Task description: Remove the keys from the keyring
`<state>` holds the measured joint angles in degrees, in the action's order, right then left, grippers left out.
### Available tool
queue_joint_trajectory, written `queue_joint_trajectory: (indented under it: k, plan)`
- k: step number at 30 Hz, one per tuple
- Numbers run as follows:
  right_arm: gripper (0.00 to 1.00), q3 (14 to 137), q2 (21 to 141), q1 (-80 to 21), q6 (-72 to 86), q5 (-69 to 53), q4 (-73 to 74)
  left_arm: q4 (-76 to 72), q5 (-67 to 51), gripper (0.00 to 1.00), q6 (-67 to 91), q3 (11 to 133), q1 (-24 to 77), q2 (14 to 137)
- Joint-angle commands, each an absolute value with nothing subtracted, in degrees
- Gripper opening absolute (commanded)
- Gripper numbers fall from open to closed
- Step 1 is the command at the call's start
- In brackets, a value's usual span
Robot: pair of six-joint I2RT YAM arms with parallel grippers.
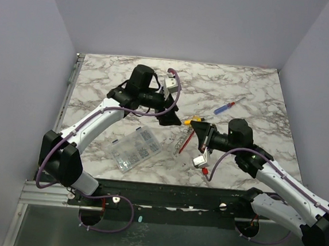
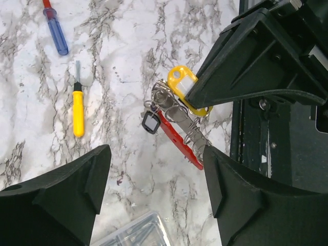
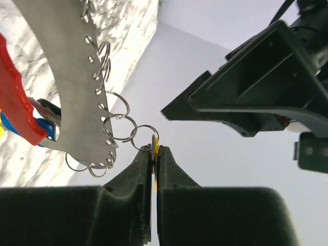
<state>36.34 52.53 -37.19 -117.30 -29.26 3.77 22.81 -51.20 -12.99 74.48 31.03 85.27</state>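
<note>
So the right gripper (image 3: pixel 155 151) is pinched tight on the yellow-tagged key (image 2: pixel 180 84). The keyring (image 2: pixel 178 134) (red band plus a grey holed plate with little wire rings) dangles from it over the marble table (image 2: pixel 128 61), with a black-tagged key (image 2: pixel 150 123) and a blue tag (image 3: pixel 10 125) hanging on it too. The left gripper (image 2: pixel 156 156) hovers close by, jaws spread wide around nothing, while the yellow screwdriver (image 2: pixel 78 110), blue screwdriver (image 2: pixel 55 33) and clear parts box (image 2: pixel 136 233) lie off to the side.
</note>
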Motion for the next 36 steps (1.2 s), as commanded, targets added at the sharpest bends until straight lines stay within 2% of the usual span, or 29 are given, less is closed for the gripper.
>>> queue_joint_trajectory:
  k: [1, 12, 19, 36]
  plan:
    - [0.01, 37.88, 51.77, -37.61, -112.61, -24.97, 8.17, 22.75, -52.28, 0.80, -12.59, 75.61, 30.12, 84.81]
    - [0.01, 48.44, 58.70, -37.61, -92.54, -16.07, 22.92, 22.76, -48.60, 0.82, -12.75, 74.62, 30.08, 84.96]
    - [0.01, 58.53, 67.20, -37.62, -77.75, -12.72, 33.15, 22.76, -46.29, 0.82, -12.48, 74.79, 30.04, 85.43]
    - [0.01, 76.04, 79.72, -37.53, -51.63, -19.78, 49.25, 21.87, -48.52, 0.85, -12.56, 73.99, 24.32, 85.96]
